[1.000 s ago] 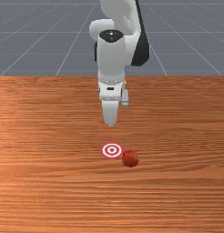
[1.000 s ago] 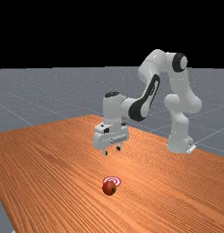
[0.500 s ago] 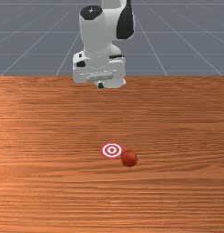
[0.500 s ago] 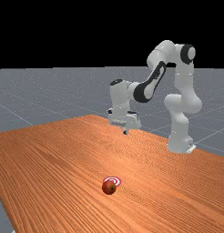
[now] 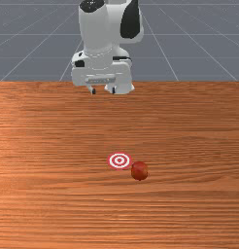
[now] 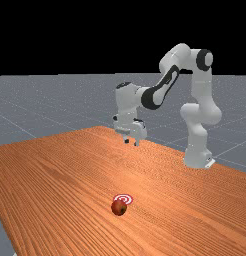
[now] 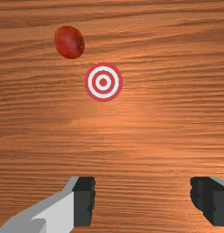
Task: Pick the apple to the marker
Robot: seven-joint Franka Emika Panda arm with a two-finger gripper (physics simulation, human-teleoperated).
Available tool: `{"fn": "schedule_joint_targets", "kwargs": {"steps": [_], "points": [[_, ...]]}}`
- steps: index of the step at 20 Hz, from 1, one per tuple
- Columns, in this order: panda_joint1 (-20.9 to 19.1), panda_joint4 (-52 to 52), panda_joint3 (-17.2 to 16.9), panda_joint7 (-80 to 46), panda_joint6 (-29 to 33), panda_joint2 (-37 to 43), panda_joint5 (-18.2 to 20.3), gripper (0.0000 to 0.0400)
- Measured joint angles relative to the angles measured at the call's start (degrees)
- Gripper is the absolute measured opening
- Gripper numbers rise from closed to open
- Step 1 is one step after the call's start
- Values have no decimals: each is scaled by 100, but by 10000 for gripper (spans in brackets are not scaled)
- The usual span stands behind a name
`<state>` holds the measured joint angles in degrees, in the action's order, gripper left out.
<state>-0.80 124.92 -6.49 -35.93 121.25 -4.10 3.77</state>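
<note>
Round red apple [image 5: 139, 170], resting on the table just beside the flat, round marker [image 5: 119, 160] of concentric red and white rings. In the front view the apple lies at about four o'clock of the marker; in the far view, at about seven o'clock, overlapping part of its rim along the line of sight. The wrist view shows a narrow strip of wood between the two, and a small dark pit [image 7: 81, 42] on the apple's skin. The two-finger gripper [image 5: 103, 91], white with dark fingertips, hangs above the table, well apart from both. Seen from the marker, it stands between eleven and twelve o'clock in the front view and just past twelve in the far view. Its fingers [image 7: 84, 200] are spread wide, their dark pads facing each other across a broad gap through which the wood grain is seen; the marker lies nearer to them than the apple does. The white and grey arm [image 6: 201, 107] bends down to the gripper from its base [image 6: 197, 159], which stands at about two o'clock of the marker in the far view. The orange-brown wooden table [image 6: 60, 200] carries long dark grain lines; beyond its edge extends a grey floor [image 6: 25, 110] with pale lines.
</note>
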Motion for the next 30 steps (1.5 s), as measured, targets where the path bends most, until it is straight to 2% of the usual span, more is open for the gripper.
{"fn": "schedule_joint_targets", "kwargs": {"steps": [2, 4, 8, 11, 16, 19, 23, 24, 30], "points": [[59, -600, 97, -185, 111, -639, 203, 367], [118, -1293, 210, -258, 150, -1481, 343, 388], [320, -2473, 487, -422, 251, -2764, 529, 398], [625, -3545, 668, -701, 361, -3863, 568, 400], [753, -4977, 543, -1067, 469, -4922, 498, 400], [715, -5273, 458, -1168, 455, -5145, 466, 400], [717, -5145, 337, -1303, 438, -5161, 403, 400], [724, -5099, 302, -1341, 423, -5170, 377, 300], [940, -4724, 142, -1540, 395, -4950, 174, 299]]}}
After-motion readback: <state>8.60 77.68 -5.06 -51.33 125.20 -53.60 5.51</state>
